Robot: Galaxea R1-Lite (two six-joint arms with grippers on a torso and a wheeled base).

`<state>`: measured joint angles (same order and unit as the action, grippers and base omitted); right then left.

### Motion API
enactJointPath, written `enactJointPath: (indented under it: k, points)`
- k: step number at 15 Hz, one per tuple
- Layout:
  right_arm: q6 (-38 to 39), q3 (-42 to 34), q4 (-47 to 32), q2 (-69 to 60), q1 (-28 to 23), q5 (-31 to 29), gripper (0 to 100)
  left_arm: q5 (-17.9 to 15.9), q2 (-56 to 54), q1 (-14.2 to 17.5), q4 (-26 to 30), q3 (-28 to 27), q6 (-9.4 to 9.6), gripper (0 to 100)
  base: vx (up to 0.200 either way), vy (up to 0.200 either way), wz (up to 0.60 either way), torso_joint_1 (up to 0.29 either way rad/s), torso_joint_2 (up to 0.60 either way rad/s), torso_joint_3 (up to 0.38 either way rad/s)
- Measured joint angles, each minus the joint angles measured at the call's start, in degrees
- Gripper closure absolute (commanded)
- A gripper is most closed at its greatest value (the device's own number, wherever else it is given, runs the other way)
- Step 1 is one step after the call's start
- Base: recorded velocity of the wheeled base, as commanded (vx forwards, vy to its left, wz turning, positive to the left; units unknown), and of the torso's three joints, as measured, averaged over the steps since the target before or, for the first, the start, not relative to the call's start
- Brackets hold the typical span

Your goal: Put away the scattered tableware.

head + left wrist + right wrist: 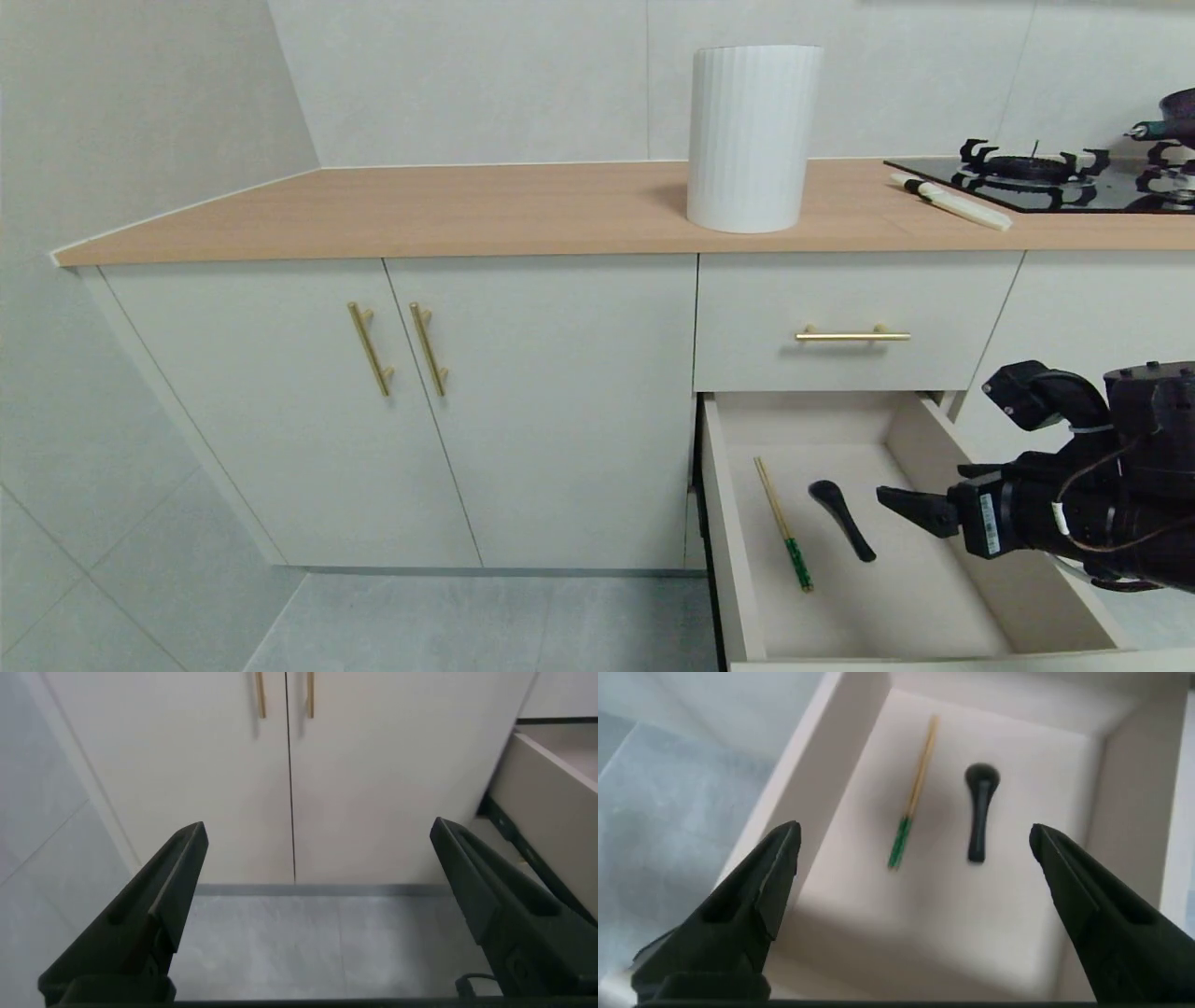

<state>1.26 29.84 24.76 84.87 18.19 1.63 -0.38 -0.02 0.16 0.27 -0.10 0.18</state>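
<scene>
Right gripper [898, 506], fingers wide and empty, hangs over the drawer [724, 523] holding chopsticks [782, 537] and spoon [843, 518]; shutting it now likely strands the knife [952, 203] on the tabletop [467, 210]

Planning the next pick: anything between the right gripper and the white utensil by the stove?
Yes. The right gripper, open, sits over the open drawer, below the countertop. Its edge and the closed upper drawer stand between it and the white utensil.
</scene>
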Motion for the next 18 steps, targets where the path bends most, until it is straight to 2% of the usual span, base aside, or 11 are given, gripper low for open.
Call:
enactJointPath:
  k: [4, 7, 9, 12, 18]
  points:
    - [-0.48, -0.24, -7.63, -3.07, 1.66, 3.18, 0, 0.0, 0.0, 0.0, -0.02, 0.0, 0.0, 0, 0.0, 0.0, 0.0, 0.0, 0.0, 0.0]
    - [-3.83, -0.5, -18.63, -7.34, 3.85, 8.59, 0, 0.02, 0.0, 0.0, -0.02, 0.0, 0.0, 0, 0.0, 0.0, 0.0, 0.0, 0.0, 0.0]
    - [-9.7, -0.52, -30.17, -10.01, 5.12, 10.57, 0, 0.02, 0.0, 0.0, 0.0, 0.0, 0.0, 0, 0.0, 0.0, 0.0, 0.0, 0.0, 0.0]
    - [-19.4, -0.41, -40.68, -11.28, 5.77, 10.79, 0, 0.02, 0.0, 0.0, 0.0, 0.0, -0.02, 0, 0.0, 0.0, 0.0, 0.0, 0.0, 0.0]
    - [-20.27, 0.04, -42.11, -3.25, 5.9, 6.24, 0, 0.05, 0.0, 0.0, 0.0, 0.0, 0.0, 0, 0.0, 0.0, 0.0, 0.0, 0.0, 0.0]
